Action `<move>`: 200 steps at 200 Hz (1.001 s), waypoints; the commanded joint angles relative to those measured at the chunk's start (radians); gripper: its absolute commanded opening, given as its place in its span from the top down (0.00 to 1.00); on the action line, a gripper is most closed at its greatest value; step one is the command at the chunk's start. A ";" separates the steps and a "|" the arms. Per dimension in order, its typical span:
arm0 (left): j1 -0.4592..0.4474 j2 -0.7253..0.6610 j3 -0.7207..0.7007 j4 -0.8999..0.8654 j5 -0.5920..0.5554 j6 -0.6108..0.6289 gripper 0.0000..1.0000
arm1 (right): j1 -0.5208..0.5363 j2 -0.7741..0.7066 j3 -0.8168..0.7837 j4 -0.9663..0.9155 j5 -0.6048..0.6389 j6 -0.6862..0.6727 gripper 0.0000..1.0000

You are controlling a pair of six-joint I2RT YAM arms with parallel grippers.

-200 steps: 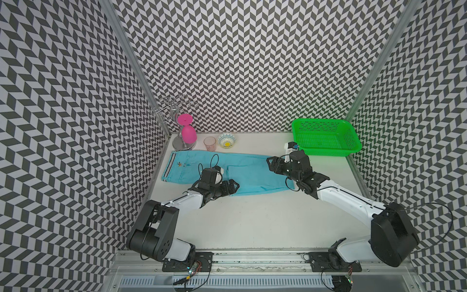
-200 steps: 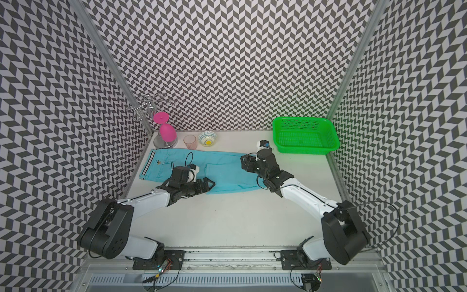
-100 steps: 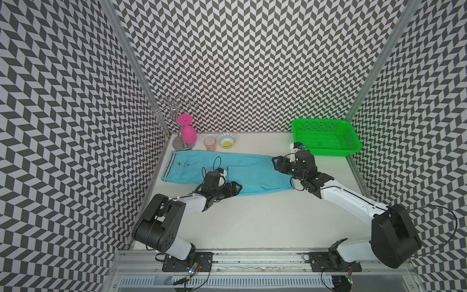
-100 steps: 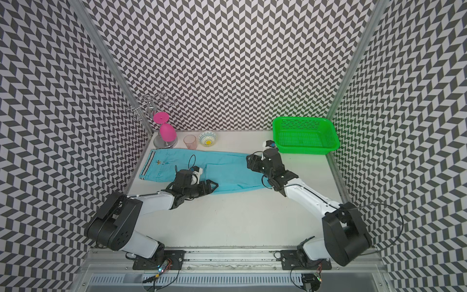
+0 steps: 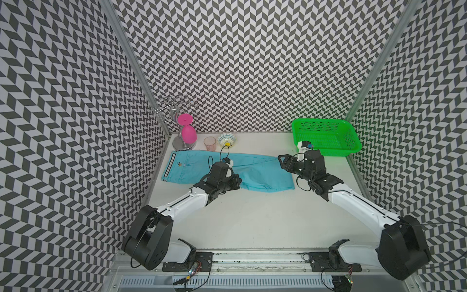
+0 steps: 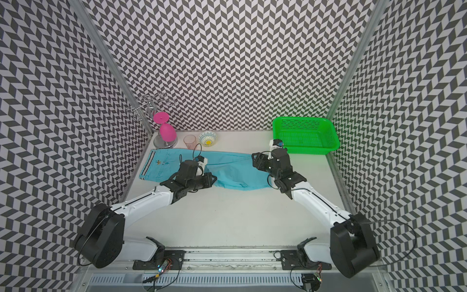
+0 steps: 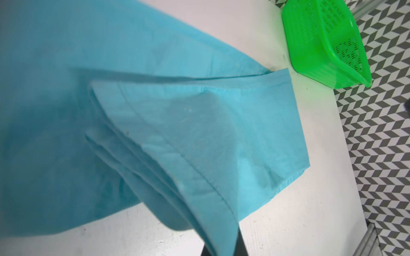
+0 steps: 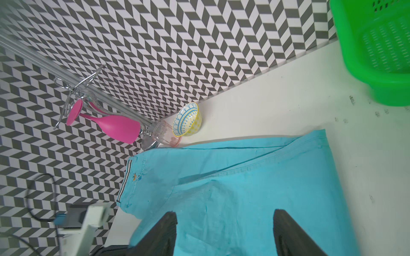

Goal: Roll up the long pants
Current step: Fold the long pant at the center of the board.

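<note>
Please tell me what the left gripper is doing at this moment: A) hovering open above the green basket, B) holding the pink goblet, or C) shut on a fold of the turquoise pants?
C: in the left wrist view, the left gripper pinches layered edges of the long pants between its fingers.

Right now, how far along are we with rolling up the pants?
Done: the pants lie spread lengthwise on the table, mostly flat. In hand: the left jaws are shut on the near edge, lifting its layers; the right jaws stand open over the leg end. Remaining: the right end is already folded back, so the rest of the rolling toward the striped end.
</note>
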 commanded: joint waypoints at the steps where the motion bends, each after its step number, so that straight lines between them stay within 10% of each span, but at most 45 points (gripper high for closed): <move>1: 0.002 0.031 0.197 -0.243 -0.090 0.119 1.00 | -0.021 -0.033 -0.009 0.034 0.008 -0.010 0.28; 110: 0.179 0.435 1.090 -0.937 -0.077 0.595 1.00 | -0.083 0.016 -0.035 0.091 -0.175 0.000 0.29; 200: 0.305 0.177 0.805 -0.618 -0.360 0.926 1.00 | -0.076 0.053 -0.085 0.177 -0.244 0.024 0.31</move>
